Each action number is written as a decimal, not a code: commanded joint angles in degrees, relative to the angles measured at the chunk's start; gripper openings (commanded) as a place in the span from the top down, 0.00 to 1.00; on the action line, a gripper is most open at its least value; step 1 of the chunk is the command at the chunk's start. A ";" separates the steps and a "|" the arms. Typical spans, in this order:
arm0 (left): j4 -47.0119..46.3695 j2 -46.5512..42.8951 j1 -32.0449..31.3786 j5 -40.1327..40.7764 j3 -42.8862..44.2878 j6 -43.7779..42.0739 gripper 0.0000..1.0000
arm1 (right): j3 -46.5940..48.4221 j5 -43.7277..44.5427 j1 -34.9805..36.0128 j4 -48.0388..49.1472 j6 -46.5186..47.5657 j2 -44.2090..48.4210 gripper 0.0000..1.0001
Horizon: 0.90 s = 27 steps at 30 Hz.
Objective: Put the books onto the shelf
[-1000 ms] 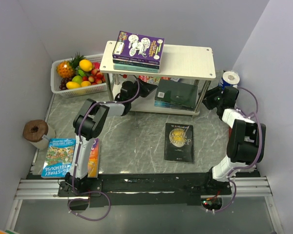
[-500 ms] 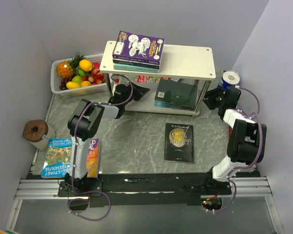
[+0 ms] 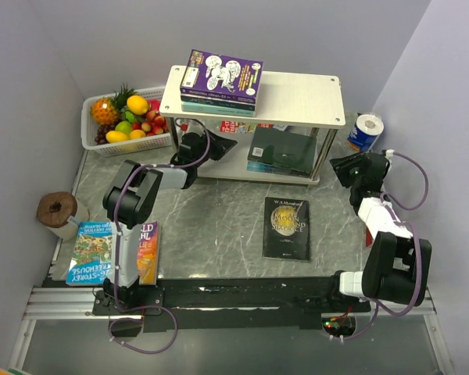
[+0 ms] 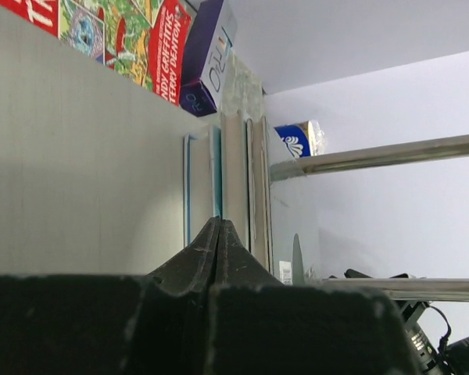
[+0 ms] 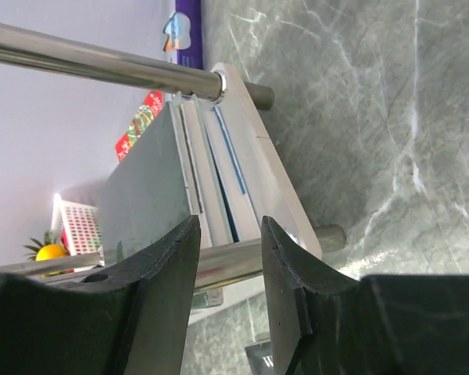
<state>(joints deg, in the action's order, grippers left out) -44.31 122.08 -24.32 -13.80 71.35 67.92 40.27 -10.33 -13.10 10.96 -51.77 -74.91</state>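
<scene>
From my end the left tool (image 3: pixel 221 146) is pressed together and poked in at the shelf (image 3: pixel 297 98)'s lower board, probably to nudge books back. The right tool (image 3: pixel 338 167) hangs half-spread and empty by its right end. I count two stacks shelved, the purple-topped stack (image 3: pixel 221 78) and the dark green stack (image 3: pixel 281 150), plus three on the table (image 3: pixel 219 226): the black book (image 3: pixel 287 228), blue book (image 3: pixel 94 251) and orange book (image 3: pixel 148 248).

Books: 1 black book (image 3: pixel 287 228) mid-table. 2 at 8 o'clock: blue book (image 3: pixel 92 251) + orange book (image 3: pixel 150 254). Top stack (image 3: pixel 221 78) approx 3, lower stack (image 3: pixel 281 150) at least 2, can't tell exactly. 1 shelf (image 3: pixel 297 95) at 12. 1 fruit basket (image 3: pixel 137 146) at 10. 2 rolls: brown roll (image 3: pixel 59 211) at 9, blue-white roll (image 3: pixel 366 130) at 2. 2 arms: left arm (image 3: pixel 133 207), right arm (image 3: pixel 387 234).
</scene>
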 commanded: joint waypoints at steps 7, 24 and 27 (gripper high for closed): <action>2.04 0.09 -3.28 -3.07 3.18 -2.44 0.99 | 1.56 0.84 0.36 -1.21 1.23 -0.85 0.55; 2.92 -2.55 -4.16 -2.02 -0.95 -3.41 0.99 | 1.30 -0.40 0.45 0.03 0.88 -2.25 0.53; 3.35 -3.08 -4.34 -2.19 -1.39 -3.58 0.99 | 1.30 -0.48 0.45 0.20 0.88 -2.25 0.52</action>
<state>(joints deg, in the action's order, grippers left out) -40.69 122.06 -28.45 -15.40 70.67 65.58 40.27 -10.66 -12.99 9.43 -51.35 -76.53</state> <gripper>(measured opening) 0.022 0.475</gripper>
